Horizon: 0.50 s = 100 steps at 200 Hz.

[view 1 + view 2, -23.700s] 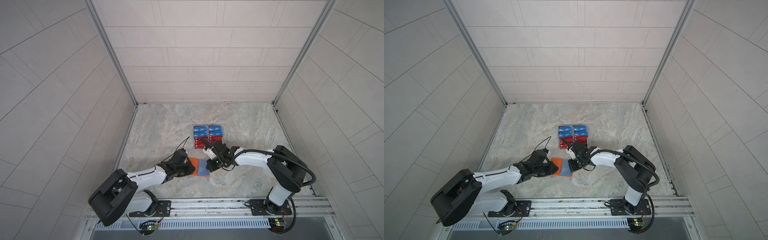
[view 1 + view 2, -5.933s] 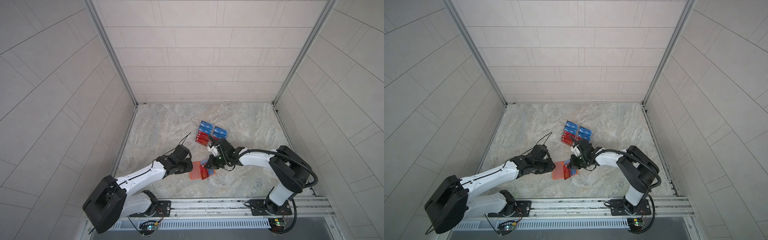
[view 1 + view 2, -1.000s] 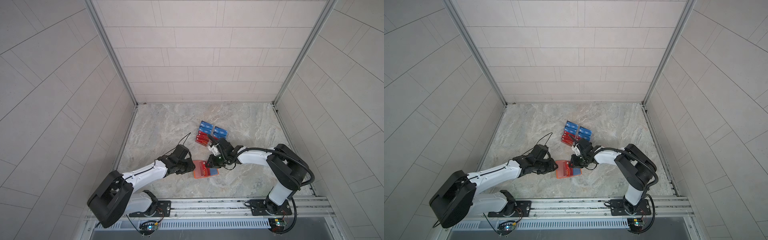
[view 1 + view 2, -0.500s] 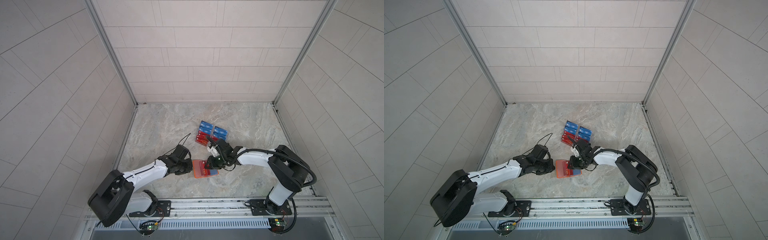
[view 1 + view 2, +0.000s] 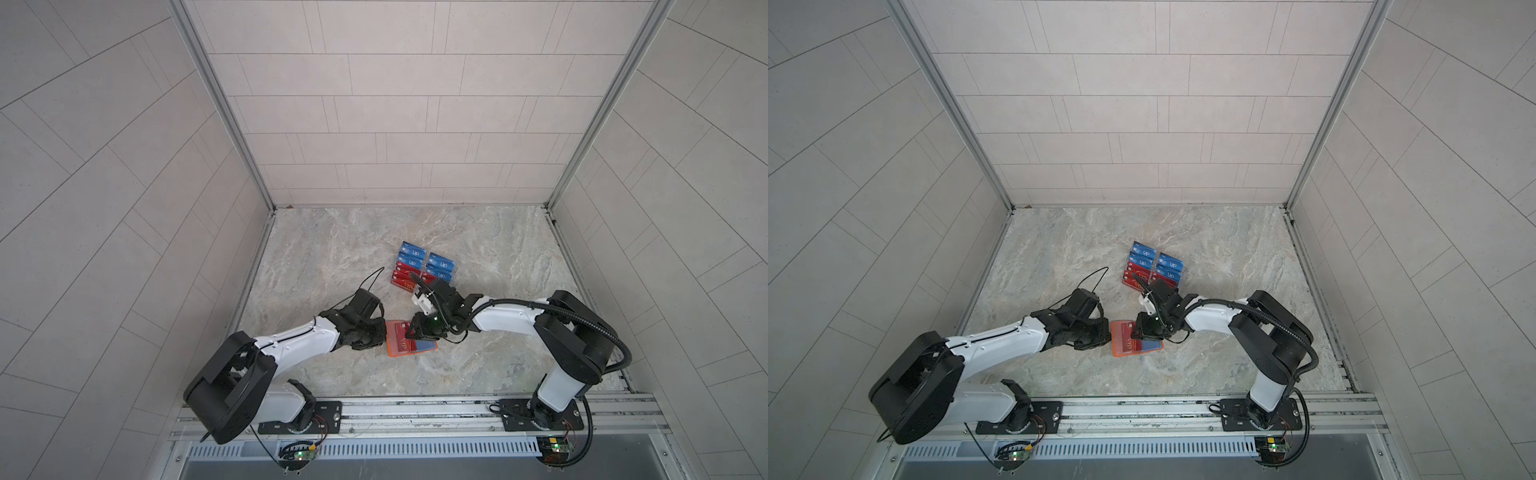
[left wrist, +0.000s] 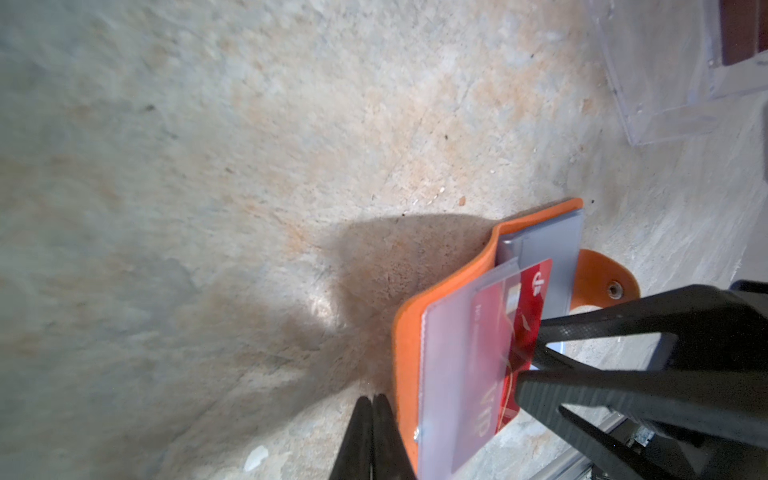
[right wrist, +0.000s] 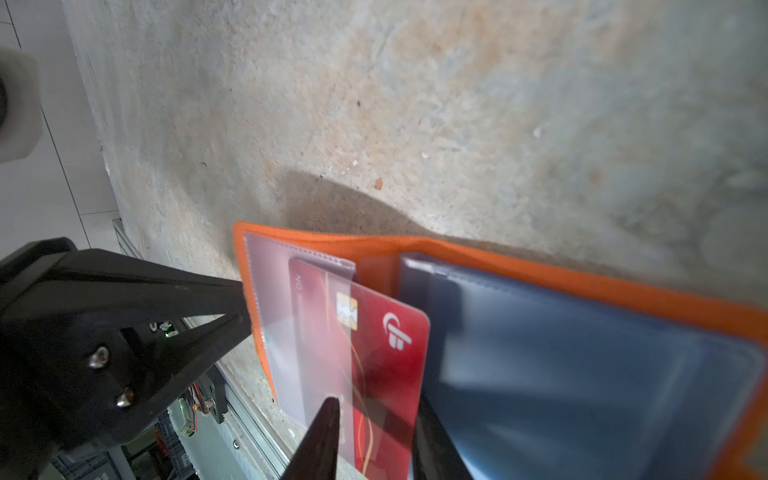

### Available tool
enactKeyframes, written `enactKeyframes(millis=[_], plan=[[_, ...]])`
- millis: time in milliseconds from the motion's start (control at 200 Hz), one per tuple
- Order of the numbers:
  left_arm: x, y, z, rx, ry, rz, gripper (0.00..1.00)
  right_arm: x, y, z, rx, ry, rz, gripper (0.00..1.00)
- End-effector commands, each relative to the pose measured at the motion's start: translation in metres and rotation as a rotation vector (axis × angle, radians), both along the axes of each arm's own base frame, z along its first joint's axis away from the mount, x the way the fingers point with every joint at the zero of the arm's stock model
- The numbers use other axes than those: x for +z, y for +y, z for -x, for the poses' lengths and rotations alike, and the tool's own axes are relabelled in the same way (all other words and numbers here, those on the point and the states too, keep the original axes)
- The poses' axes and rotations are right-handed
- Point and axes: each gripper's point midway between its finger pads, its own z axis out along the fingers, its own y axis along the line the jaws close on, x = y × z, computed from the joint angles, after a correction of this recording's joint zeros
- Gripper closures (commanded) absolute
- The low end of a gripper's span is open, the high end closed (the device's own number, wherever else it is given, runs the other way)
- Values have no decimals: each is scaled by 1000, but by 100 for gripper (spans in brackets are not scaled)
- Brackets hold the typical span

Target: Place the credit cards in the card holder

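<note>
Compared with the earliest frames, the card holder (image 7: 540, 274) now has a red card (image 7: 386, 353) part-way into the clear sleeve (image 7: 282, 311) of one page, so the insertion looks begun but unfinished. The acrylic rack (image 5: 424, 268) has also been turned askew.

The holder lies open on the tabletop (image 5: 332, 257), lower middle in both top views, just below the rack. The left end effector (image 6: 370, 403) has just clenched. Its tips are pressed together, empty, right at the holder's orange edge, probably bracing it. The right end effector (image 6: 532, 353) straddles the red card's outer end with a gap between its fingers. Whether it is pinching the card or has let go, I cannot tell.

In the top views that end effector hides the holder's upper part. The right wrist view cuts off the card's near end, and the blue page is blurred.
</note>
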Motion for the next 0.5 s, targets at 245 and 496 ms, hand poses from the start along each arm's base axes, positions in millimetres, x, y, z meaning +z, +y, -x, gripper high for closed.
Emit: enactKeyframes(millis=[245,496], plan=[[13,28,0,1,-19,-37,74,-3,9,-3,-17,12,-14,61],[22,12,-5,12,-34,76,74,0,16,-5,-11,1,-25,61]])
